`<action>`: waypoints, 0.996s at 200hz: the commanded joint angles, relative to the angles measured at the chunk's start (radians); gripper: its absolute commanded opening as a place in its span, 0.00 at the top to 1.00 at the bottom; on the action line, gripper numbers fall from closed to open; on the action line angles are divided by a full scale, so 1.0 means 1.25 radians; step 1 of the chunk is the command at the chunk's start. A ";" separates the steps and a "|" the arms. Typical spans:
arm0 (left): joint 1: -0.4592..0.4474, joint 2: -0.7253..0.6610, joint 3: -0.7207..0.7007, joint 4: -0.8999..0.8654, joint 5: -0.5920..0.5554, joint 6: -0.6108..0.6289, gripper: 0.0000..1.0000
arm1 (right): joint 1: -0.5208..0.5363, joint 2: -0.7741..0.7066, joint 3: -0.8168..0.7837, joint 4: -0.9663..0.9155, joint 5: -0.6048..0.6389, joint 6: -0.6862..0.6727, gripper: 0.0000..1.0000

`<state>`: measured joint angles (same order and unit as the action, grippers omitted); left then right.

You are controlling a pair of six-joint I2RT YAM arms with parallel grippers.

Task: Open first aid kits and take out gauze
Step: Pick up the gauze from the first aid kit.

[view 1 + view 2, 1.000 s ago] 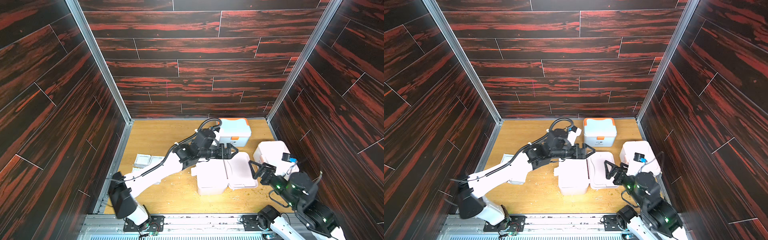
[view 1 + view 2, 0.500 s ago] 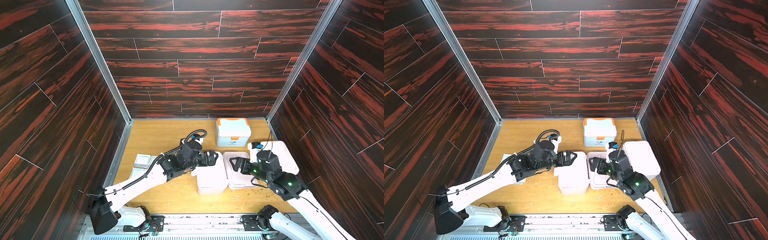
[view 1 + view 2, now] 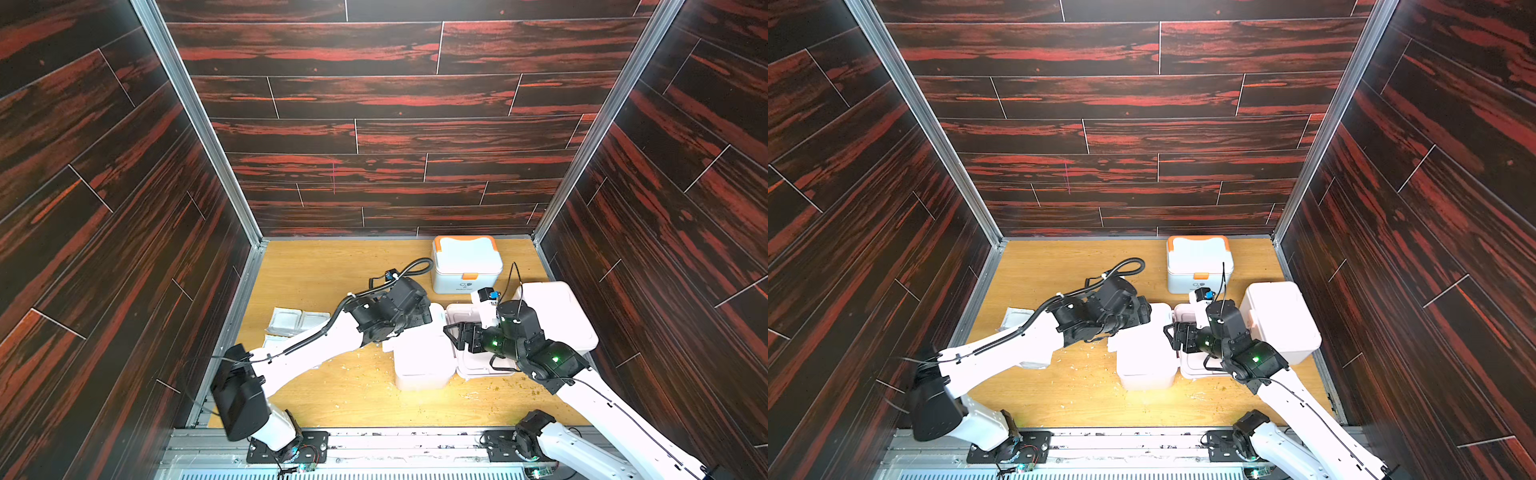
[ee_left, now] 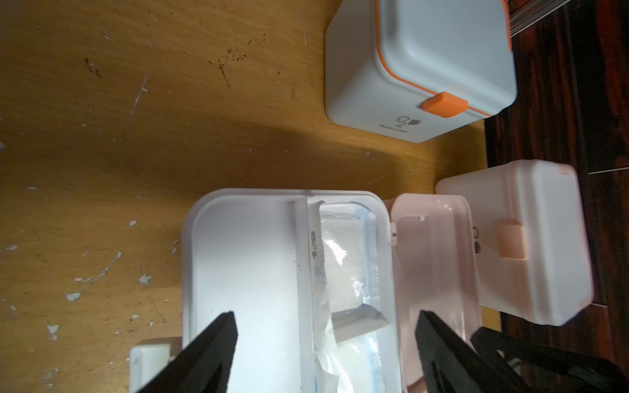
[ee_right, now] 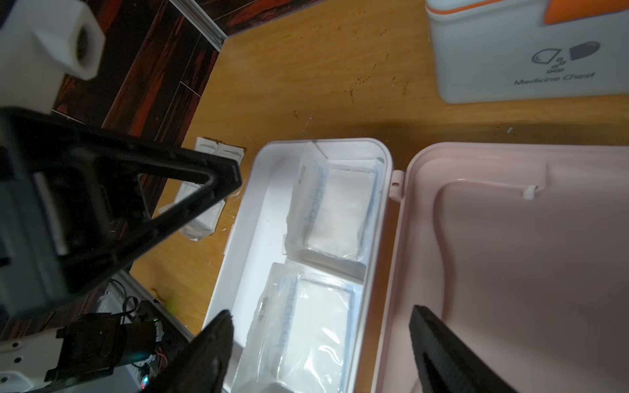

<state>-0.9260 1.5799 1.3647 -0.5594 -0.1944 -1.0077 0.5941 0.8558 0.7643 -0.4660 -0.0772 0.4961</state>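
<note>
Because both arms crowd over the same open first aid kit (image 3: 422, 361) in the middle of the wooden table (image 3: 324, 266), a collision looks like the main risk. The left gripper (image 4: 325, 318) and the right gripper (image 5: 321, 313) each hang just above the kit, fingers spread wide and holding nothing, and they are close to one another. Two gauze packets (image 5: 340, 211) lie flat in small compartments along the hinge side of the tray, beside the pink lid (image 5: 510, 255), which is folded fully open. The packets look thin, slick and snug against the walls. A finger could jam on the rim or divider, slip off the wrapper, or drag the light kit sideways. The orange-trimmed kit (image 3: 465, 266) at the back and the closed pinkish kit (image 3: 557, 316) by the right arm are both shut. Loose gauze packets (image 3: 297, 322) lie on the table near the left arm.
</note>
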 commanded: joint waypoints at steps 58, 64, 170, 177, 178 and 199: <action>-0.006 0.132 0.141 -0.148 -0.081 0.006 0.43 | 0.008 0.015 -0.006 -0.013 0.011 -0.019 0.01; -0.006 0.150 0.153 -0.156 -0.077 0.010 0.45 | 0.007 0.014 -0.008 -0.014 0.014 -0.018 0.01; -0.006 0.229 0.231 -0.195 -0.057 0.025 0.96 | 0.008 -0.029 -0.026 -0.033 0.025 -0.010 0.01; -0.006 0.218 0.224 -0.191 -0.061 0.023 0.97 | 0.007 -0.031 -0.026 -0.033 0.023 -0.010 0.01; -0.006 0.217 0.223 -0.191 -0.062 0.023 0.97 | 0.008 -0.031 -0.026 -0.033 0.023 -0.010 0.01; -0.006 0.189 0.207 -0.184 -0.072 0.020 1.00 | 0.008 -0.031 -0.025 -0.031 0.020 -0.009 0.01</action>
<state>-0.9306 1.8954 1.6344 -0.7605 -0.2535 -0.9710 0.6003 0.8299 0.7441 -0.4934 -0.0490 0.4812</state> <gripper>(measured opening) 0.048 0.988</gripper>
